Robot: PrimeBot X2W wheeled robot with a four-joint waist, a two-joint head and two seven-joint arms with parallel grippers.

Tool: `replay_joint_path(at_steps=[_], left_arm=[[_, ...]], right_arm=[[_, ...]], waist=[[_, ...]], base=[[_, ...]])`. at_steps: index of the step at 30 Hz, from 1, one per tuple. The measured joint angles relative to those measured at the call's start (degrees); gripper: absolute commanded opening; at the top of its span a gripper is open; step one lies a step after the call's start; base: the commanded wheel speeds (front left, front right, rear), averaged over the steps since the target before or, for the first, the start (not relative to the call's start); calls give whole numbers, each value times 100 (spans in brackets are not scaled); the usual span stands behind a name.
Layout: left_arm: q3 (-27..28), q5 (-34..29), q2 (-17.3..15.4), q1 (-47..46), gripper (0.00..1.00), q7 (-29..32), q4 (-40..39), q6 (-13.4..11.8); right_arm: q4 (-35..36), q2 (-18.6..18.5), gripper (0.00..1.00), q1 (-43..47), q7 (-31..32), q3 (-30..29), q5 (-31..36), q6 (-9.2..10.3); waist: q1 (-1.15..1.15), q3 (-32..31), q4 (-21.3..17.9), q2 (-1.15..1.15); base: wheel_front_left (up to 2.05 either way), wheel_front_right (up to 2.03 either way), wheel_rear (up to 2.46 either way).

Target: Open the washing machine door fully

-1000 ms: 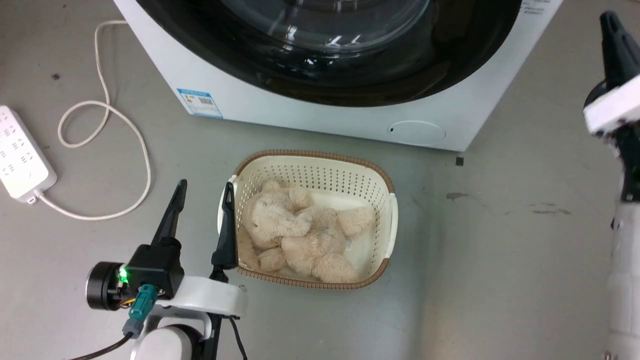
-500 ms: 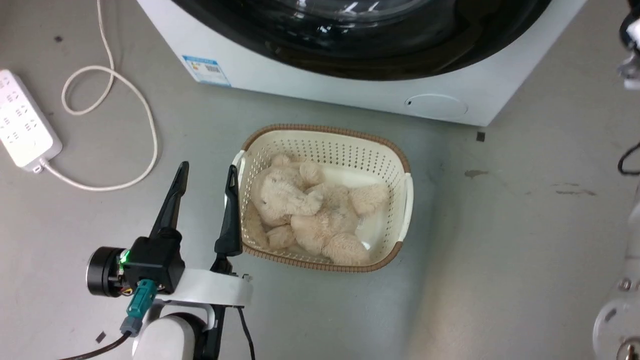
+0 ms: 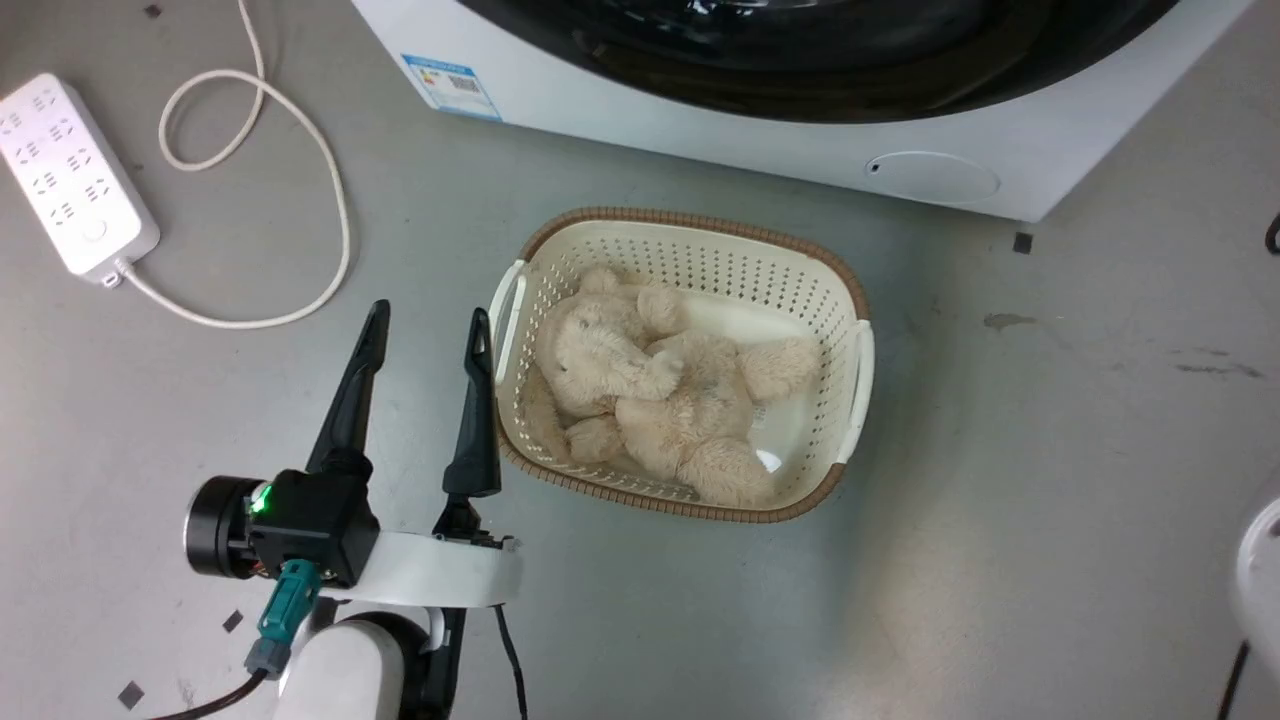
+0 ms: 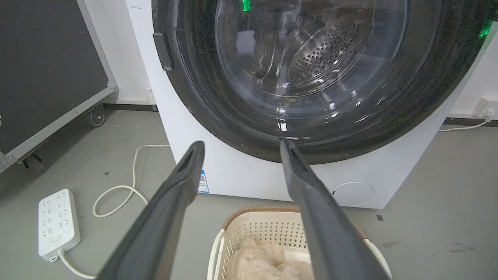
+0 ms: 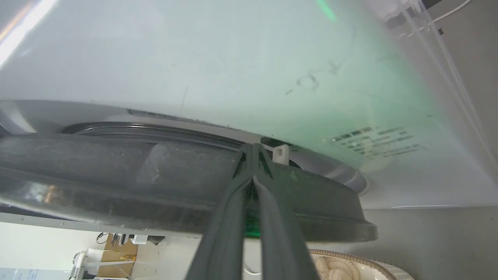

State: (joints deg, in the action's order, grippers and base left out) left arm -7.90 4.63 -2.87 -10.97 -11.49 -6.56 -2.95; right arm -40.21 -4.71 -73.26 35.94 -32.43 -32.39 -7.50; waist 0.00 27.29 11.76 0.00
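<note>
Beside the basket (image 3: 690, 218) on the floor, the left gripper (image 3: 429, 312) is hanging with its fingers wide apart, holding nothing. The right gripper (image 5: 253, 146) is pressing its two fingers together, nothing between them, tips at the rim of the washing machine door (image 5: 116, 175), which is covering the washer's front behind the basket.

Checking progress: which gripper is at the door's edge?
The right gripper, fingers shut at the washing machine door; the left gripper is open by the basket.

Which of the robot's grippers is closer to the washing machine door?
Right. The right gripper has its closed fingertips at the rim of the washing machine door. The left gripper hangs open beside the laundry basket, well short of the door.
</note>
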Motion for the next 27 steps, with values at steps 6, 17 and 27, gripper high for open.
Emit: replay_joint_path(at_steps=[6,17,27], left_arm=[[-78,103,0,-71,100,-75,-3,-52],[-88,263,0,-109,100,-203,121,-98],[22,360,0,122,100,-320,370,-62]], right_arm=[[-455,-97,0,-386,487,-371,5,7],[-767,-145,0,-269,1326,-787,70,7],[-543,101,0,578,2326,-970,-366,7]], waist=[[0,87,68,0],[0,-236,25,0],[-1,-956,-62,0]], base=[[0,0,0],[0,0,0],[0,0,0]])
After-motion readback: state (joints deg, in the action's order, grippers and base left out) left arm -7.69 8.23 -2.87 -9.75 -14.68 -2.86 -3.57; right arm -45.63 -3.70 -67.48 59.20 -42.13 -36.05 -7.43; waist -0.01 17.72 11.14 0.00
